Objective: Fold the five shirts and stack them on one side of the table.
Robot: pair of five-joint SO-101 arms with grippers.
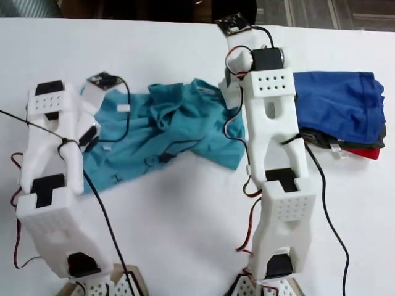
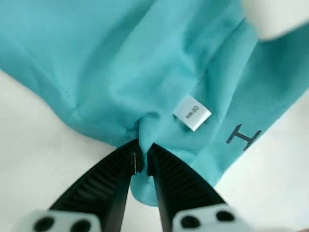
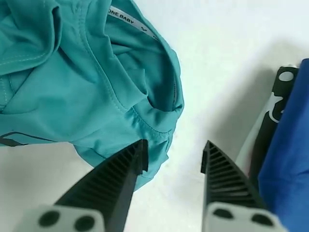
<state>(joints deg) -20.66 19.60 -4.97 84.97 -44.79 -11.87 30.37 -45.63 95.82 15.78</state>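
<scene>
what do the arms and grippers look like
The left arm and right arm are blocky white plastic with black motors, perforated plates and red and black cables. The left gripper and right gripper have black, ribbed, tapering fingers on white bases.

We see the white counter (image 1: 185, 228) brightly and evenly lit from overhead, close to glare on its bare stretches, with only soft, pale shadows along the edge of the teal shirt (image 1: 166, 123) and one broader grey shadow beside the blue stack (image 3: 287, 169), near the right claw (image 3: 175, 147).
</scene>
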